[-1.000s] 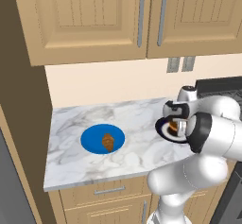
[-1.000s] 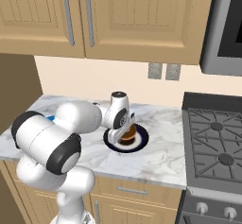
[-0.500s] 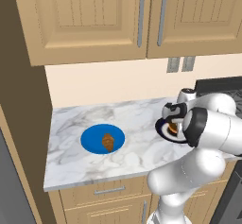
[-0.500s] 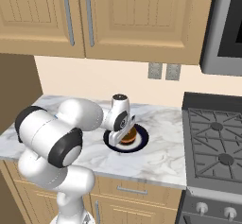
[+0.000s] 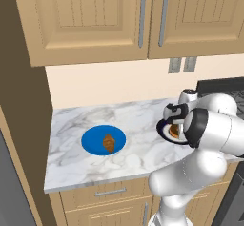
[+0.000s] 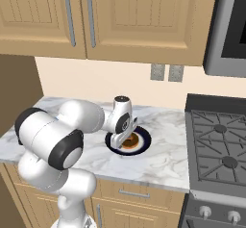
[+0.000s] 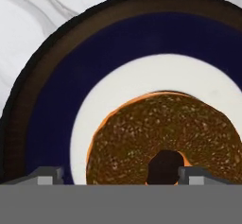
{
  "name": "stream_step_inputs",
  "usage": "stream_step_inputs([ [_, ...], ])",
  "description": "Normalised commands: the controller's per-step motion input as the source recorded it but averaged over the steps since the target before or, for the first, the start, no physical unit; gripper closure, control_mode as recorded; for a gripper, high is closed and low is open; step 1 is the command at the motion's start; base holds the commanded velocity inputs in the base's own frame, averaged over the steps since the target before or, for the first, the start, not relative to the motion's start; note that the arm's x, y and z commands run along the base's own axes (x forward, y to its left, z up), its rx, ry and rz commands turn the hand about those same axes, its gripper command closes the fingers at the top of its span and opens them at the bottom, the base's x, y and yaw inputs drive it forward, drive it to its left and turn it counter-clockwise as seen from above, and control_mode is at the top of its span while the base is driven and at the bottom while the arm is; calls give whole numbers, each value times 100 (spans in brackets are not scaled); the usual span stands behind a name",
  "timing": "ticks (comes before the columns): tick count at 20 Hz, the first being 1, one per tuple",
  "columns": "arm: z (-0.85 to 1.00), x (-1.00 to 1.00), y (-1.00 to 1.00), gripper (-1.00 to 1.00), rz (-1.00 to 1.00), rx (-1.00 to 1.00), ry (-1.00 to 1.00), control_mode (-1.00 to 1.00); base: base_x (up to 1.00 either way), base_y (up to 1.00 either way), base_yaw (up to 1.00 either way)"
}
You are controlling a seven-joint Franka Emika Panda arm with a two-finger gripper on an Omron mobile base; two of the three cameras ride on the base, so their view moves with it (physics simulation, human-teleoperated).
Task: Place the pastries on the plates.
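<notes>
On the navy plate (image 7: 52, 100) our doughnut (image 7: 165, 133) lies between our gripper's (image 7: 116, 175) spread fingertips; the croissant (image 5: 108, 143) sits on the blue plate (image 5: 91, 139). We read no writing.

Desk (image 5: 143, 120) white marble, grey veins
Left plate (image 5: 90, 139) plain bright blue; croissant-like pastry (image 5: 109, 143) golden-brown
Right plate (image 7: 56, 76) dark navy, brown-black outer rim, white ring, very dark brown centre; doughnut (image 7: 156, 133) dark brown speckled top, dark hole
Cabinets (image 6: 144, 15) light tan wood, grey metal handles
Wall (image 5: 109, 84) pale cream, grey outlets (image 6: 166, 72)
Stove (image 6: 221, 145) dark grey, black grates
Arm (image 6: 53, 135) white, dark joints; end effector (image 6: 121, 136) white body with dark trim, fingertips (image 7: 47, 175) grey
</notes>
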Motion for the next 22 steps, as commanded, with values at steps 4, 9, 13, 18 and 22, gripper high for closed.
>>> stream_step_inputs([
  [4,0,0,0,-100,0,0,0,-100,0,0,0],
  [9,22,0,0,-100,0,0,0,-100,0,0,0],
  [13,38,-9,1,-100,0,0,0,-100,0,0,0],
  [18,40,-21,0,-100,0,0,0,-100,0,0,0],
  [22,23,-29,15,-100,0,0,0,-100,0,0,0],
])
